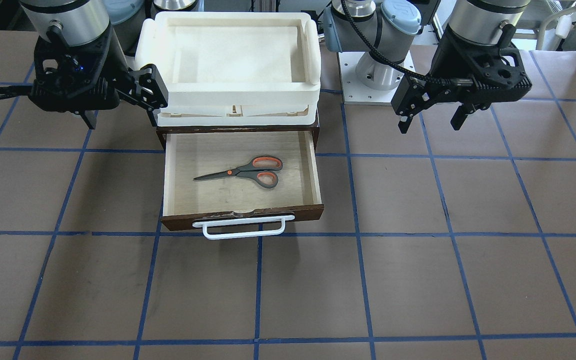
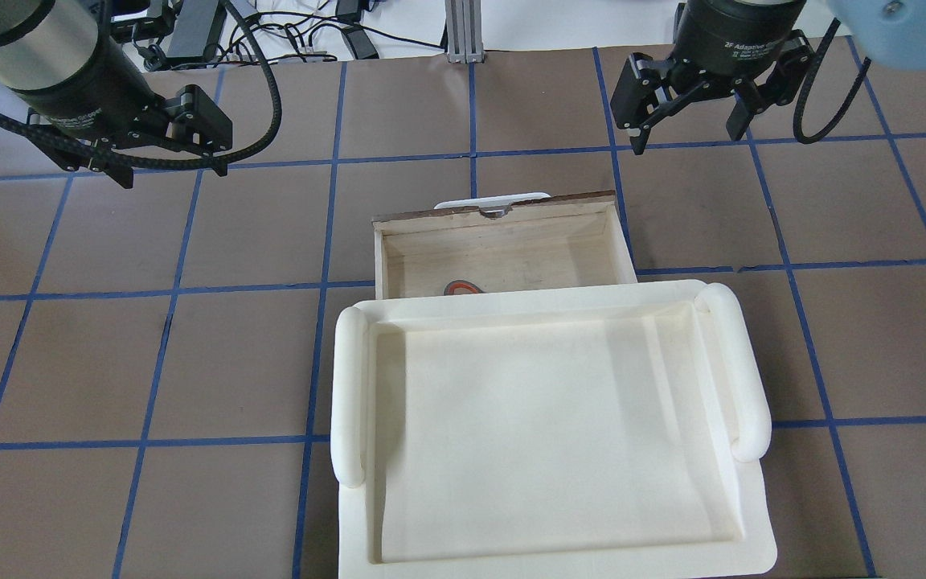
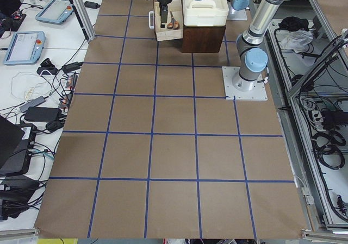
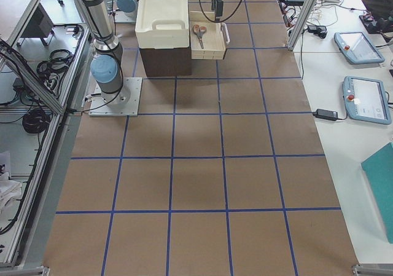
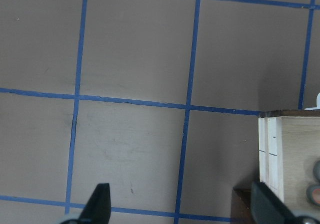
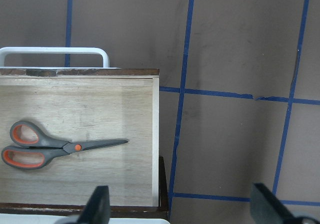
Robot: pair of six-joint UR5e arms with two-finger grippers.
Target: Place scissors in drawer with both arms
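The small grey-handled scissors with orange-red loop linings [image 1: 248, 171] are lying flat on the pale plywood floor of the wide, dark-fronted wooden drawer [image 1: 242, 218], which is standing open beneath the cream-white plastic tray [image 1: 313, 55]. The left pincer [image 1: 430, 125] is hanging with fingers spread apart, gripping nothing. The right pincer [image 2: 688, 137] is doing likewise, each off to one side above the brown, blue-gridded worktop [image 1: 418, 280].

drawer [image 1: 218, 195] open-topped, reachable from above | tray [image 1: 228, 95] on cabinet [image 3: 202, 37] blocks rear | white handle [image 1: 240, 229] juts at front
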